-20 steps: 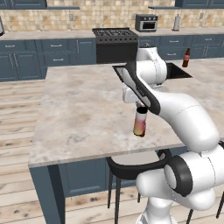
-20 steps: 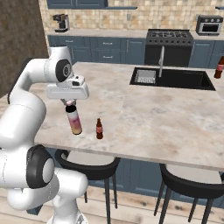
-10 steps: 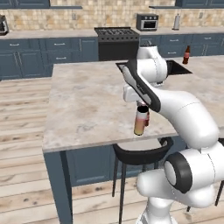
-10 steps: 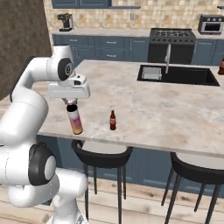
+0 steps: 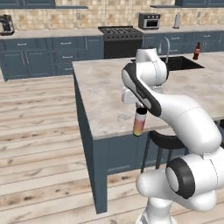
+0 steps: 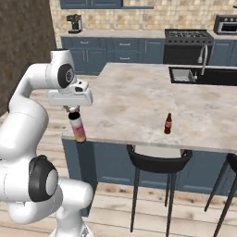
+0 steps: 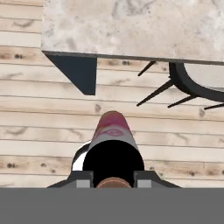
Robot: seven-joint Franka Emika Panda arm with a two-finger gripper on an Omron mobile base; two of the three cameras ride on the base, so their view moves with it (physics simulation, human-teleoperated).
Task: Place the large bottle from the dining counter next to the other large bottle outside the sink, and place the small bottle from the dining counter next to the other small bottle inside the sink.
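My gripper (image 5: pixel 141 107) (image 6: pixel 73 110) (image 7: pixel 113 179) is shut on the neck of the large bottle (image 5: pixel 139 122) (image 6: pixel 77 127) (image 7: pixel 113 131), a pale cylinder fading from pink to yellow. It hangs upright just off the near corner of the dining counter (image 5: pixel 109 87) (image 6: pixel 139 97), over the wooden floor. The small dark red bottle (image 6: pixel 168 123) stands near the counter's front edge. The sink (image 5: pixel 183 63) (image 6: pixel 185 75) is set in the counter's far end, with a dark red bottle (image 5: pixel 197 51) standing beside it outside the basin. The sink's inside is partly in view.
A tall faucet (image 5: pixel 166 43) (image 6: pixel 202 58) rises at the sink. Black bar stools (image 6: pixel 157 159) (image 5: pixel 166 140) stand under the counter's front edge. The counter's dark blue corner (image 7: pixel 78 72) lies ahead of the held bottle. Wooden floor (image 5: pixel 39 131) stretches to the left.
The whole picture has shifted: the base has driven, and the counter now sits further right in both base views. The gripper still holds the large bottle the same way.
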